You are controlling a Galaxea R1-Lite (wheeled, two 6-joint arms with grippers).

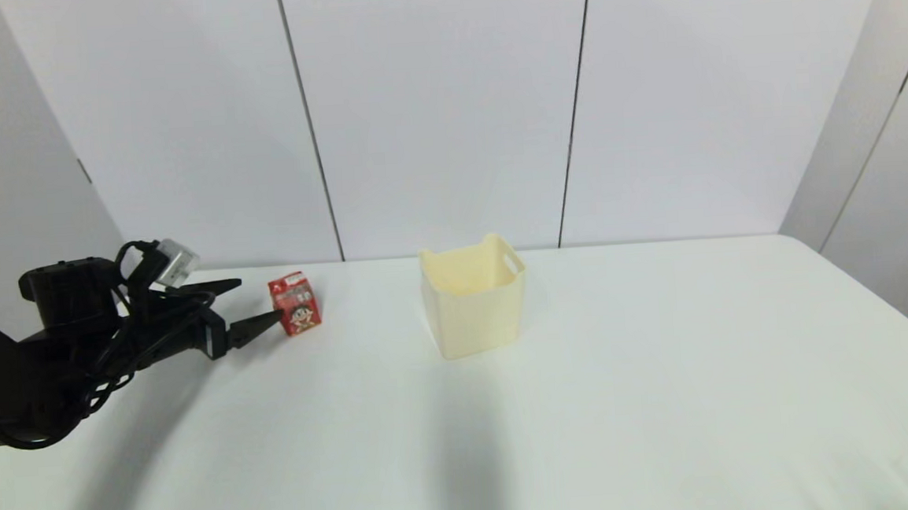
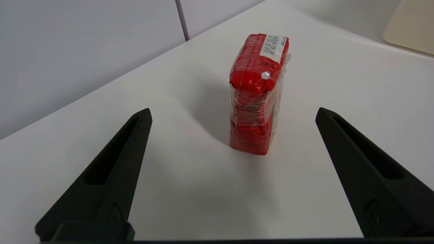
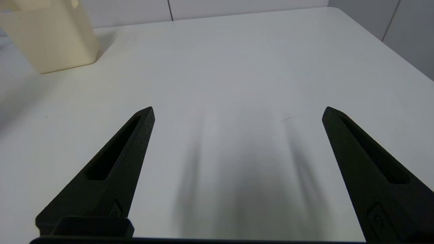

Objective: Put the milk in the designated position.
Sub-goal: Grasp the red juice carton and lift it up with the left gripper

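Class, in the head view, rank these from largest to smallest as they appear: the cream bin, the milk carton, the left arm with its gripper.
1. Left arm with its left gripper, though nearness to the camera inflates it.
2. Cream bin.
3. Milk carton, clearly smallest.

Head cam looks down across the table. Both wrist cams sit low behind their fingers, sharing the cream bin.

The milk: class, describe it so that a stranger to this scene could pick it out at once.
On the white table, look to the robot's left of the cream bin, near the back edge. The milk stands upright there, just ahead of the open left gripper. It alone is red, with a cartoon face, and shorter than the bin.
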